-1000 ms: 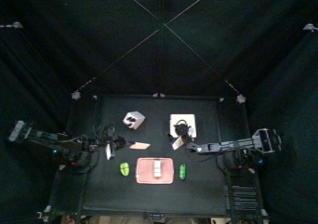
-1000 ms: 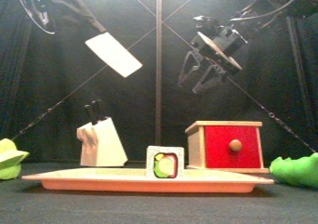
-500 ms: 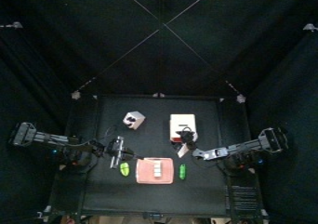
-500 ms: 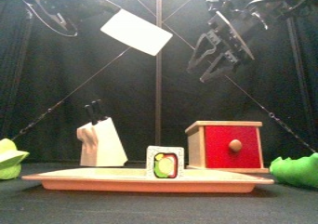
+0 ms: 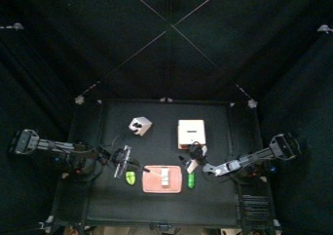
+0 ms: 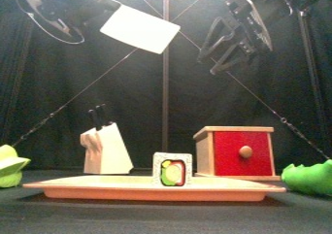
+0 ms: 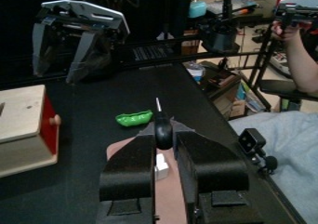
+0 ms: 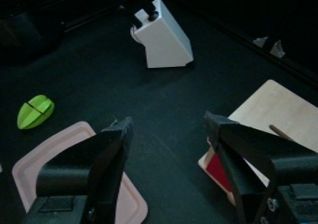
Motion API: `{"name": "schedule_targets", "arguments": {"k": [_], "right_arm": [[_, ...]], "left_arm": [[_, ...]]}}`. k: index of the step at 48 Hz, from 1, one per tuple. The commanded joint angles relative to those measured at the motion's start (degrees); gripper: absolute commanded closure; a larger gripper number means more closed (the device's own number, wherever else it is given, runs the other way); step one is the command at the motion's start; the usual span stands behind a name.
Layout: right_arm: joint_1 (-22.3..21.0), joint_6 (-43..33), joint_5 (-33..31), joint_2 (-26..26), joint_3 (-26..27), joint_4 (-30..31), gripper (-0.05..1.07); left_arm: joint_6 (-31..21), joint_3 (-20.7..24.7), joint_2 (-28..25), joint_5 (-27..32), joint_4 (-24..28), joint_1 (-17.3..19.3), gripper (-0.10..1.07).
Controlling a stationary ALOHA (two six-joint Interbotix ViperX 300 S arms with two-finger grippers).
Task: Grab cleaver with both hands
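Observation:
The cleaver (image 6: 140, 29), a white rectangular blade on a black handle, hangs high over the table, left of the middle in the front view. My left gripper (image 7: 159, 135) is shut on its handle, and the blade's thin edge (image 7: 158, 106) points away from the wrist camera. From above, the cleaver's blade is over the pink board. My right gripper (image 6: 231, 42) hangs open at about the same height, to the right of the blade and apart from it. Nothing is between its fingers (image 8: 117, 127).
A pinkish board (image 5: 163, 178) lies at the table's front with green pieces (image 5: 131, 177) on either side. Behind it stand a white knife block (image 6: 104, 149) and a wooden box with a red front (image 6: 238, 150). A person (image 7: 302, 56) sits beyond the curtains.
My left gripper turned the cleaver and swung its blade toward the middle. My right gripper rose and drew in toward the board, staying open.

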State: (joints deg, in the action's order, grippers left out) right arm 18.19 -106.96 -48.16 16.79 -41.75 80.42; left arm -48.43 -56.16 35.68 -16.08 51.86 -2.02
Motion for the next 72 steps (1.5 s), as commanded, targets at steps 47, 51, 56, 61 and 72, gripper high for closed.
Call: {"name": "schedule_targets", "arguments": {"k": [47, 51, 56, 61, 72], "right_arm": [[-0.09, -0.26, -0.26, 0.35, 1.93, 0.26, 0.09], [-0.09, -0.26, -0.26, 0.26, 2.11, 0.26, 0.09], [0.18, -0.26, -0.26, 0.35, 2.29, 0.18, 0.09], [1.05, -0.26, -0.26, 0.70, 2.37, 0.26, 0.09], [3.96, -0.26, -2.20, 1.67, 3.25, 0.70, 0.09]], "left_arm": [[40.96, -7.29, -0.44, -15.82, -40.52, 2.02, 0.52], [41.04, -7.47, -0.44, -15.82, -40.61, 1.85, 0.52], [40.96, -7.47, -0.53, -15.82, -40.69, 1.76, 0.52], [40.96, -7.47, -0.44, -15.82, -40.78, 1.67, 0.52], [40.87, -7.47, -0.53, -15.91, -40.87, 1.67, 0.52]]}}
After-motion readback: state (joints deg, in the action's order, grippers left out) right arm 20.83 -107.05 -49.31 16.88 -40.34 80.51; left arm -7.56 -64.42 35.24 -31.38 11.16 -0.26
